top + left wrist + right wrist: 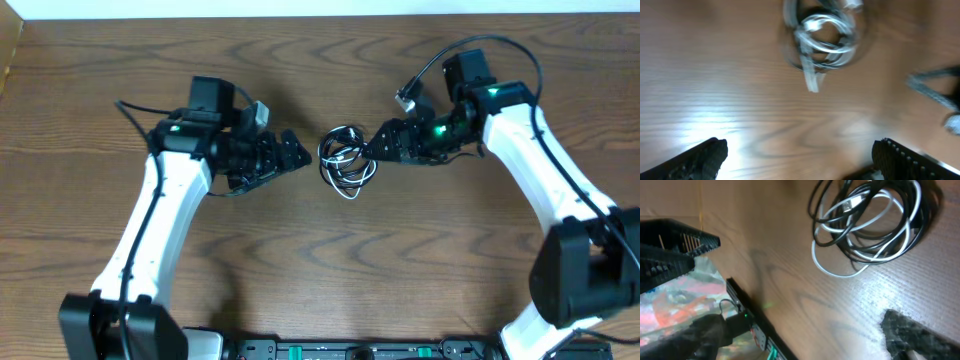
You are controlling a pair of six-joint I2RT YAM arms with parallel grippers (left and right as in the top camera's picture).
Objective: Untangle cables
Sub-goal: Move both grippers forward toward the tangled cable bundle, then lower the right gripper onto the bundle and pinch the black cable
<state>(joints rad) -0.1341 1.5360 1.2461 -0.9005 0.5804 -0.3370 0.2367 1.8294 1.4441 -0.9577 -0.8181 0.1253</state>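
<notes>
The cables (345, 160) lie balled together in the middle of the wooden table: black loops wound with a white one. My left gripper (303, 156) is open just left of the ball, not touching it. My right gripper (372, 146) is open just right of it. In the left wrist view the ball (825, 37) is blurred at the top, ahead of the wide-open fingers (800, 160). In the right wrist view the black and white loops (870, 225) lie at the upper right, beyond the open fingers (810, 335). A white plug end shows inside the ball.
The thick black cord of the right arm (420, 85) arcs above the right gripper. The left arm's cord (130, 108) runs at the far left. A black rail (350, 350) lines the table's front edge; it also shows in the right wrist view (755, 325).
</notes>
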